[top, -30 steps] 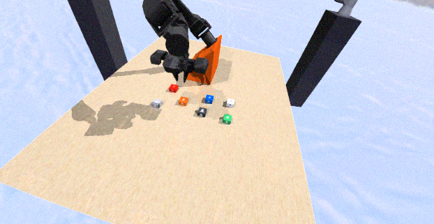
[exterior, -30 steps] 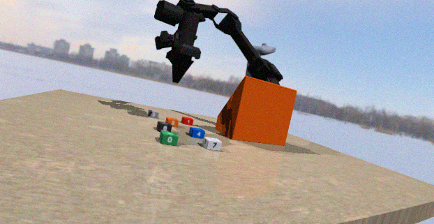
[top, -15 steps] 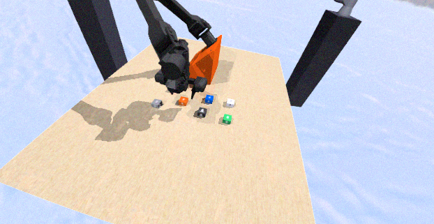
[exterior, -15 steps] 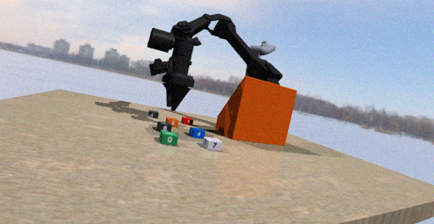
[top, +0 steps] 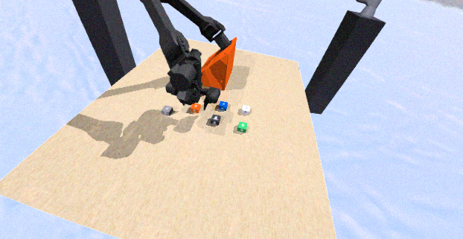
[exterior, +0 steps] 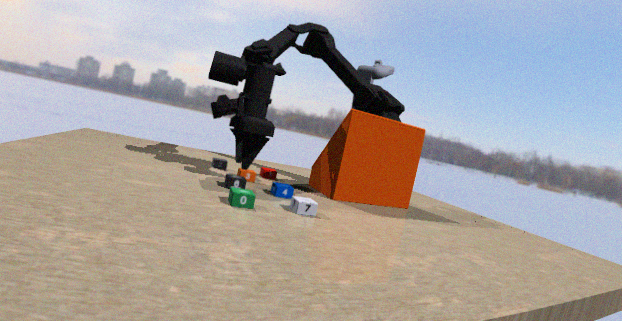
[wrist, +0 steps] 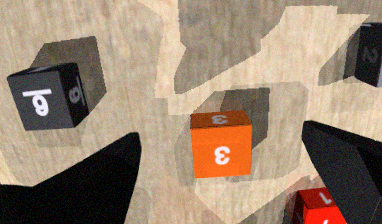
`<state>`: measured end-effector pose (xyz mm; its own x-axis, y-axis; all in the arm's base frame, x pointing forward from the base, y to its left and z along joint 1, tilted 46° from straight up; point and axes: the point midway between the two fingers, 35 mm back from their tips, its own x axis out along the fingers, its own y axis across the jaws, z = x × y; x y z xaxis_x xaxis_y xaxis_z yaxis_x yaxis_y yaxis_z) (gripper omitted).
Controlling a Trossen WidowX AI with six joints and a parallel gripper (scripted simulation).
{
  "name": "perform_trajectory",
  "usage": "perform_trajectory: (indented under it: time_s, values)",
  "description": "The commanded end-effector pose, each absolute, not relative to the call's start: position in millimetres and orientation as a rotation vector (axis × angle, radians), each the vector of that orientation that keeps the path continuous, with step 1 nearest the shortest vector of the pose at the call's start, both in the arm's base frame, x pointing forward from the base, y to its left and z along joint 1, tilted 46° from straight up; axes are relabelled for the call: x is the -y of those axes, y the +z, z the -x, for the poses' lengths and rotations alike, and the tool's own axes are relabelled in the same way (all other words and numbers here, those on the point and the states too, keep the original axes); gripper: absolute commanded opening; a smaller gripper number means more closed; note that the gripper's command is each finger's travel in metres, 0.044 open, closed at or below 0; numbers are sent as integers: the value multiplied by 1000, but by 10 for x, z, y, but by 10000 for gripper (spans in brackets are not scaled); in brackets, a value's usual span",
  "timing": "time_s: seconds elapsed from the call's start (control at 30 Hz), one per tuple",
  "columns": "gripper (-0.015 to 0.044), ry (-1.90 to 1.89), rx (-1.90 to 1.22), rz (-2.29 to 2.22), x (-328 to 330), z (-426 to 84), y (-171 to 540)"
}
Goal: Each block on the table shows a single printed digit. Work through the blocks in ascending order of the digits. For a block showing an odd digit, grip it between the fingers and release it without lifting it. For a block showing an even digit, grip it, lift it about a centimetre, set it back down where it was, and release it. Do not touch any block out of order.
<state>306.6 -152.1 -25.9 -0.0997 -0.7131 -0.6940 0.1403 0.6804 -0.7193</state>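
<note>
My gripper [top: 196, 105] [exterior: 242, 165] [wrist: 222, 135] is open and empty, low over the orange block [top: 196, 108] [exterior: 247, 175] [wrist: 222, 155] showing 3; the fingers stand apart on its two sides in the wrist view. The grey block [top: 167, 110] [exterior: 219, 163] [wrist: 380, 56] shows 2. The red block [exterior: 268, 173] [wrist: 323, 215] shows 1, partly behind a finger in the wrist view. The black block [top: 215, 120] [exterior: 235, 181] [wrist: 42, 102] shows a barred 6 or 9. The blue block [top: 222, 106] [exterior: 282, 190] shows 4, the green block [top: 242, 127] [exterior: 242, 198] 0, the white block [top: 246, 109] [exterior: 305, 206] 7.
A large orange wedge-shaped body [top: 219, 69] [exterior: 377, 158] stands on the wooden table [top: 179, 187] [exterior: 150, 251] near the arm's base. Dark pillars [top: 102, 30] [top: 342, 58] stand beside the table. The arm's shadow falls across the table.
</note>
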Motion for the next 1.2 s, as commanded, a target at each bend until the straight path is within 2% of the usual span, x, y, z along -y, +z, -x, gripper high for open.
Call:
perform_trajectory:
  time_s: [0.0,0.23,0.6,1.1,1.17]
  values:
    - [400,-768,-1524,502,1580,-3022,-331]
    - [400,-769,-1524,503,1642,-3007,-388]
    - [120,-769,-1524,503,1642,-3007,-388]
    - [120,-769,-1524,503,1642,-3007,-388]
    - [172,-769,-1524,503,1642,-3007,-388]
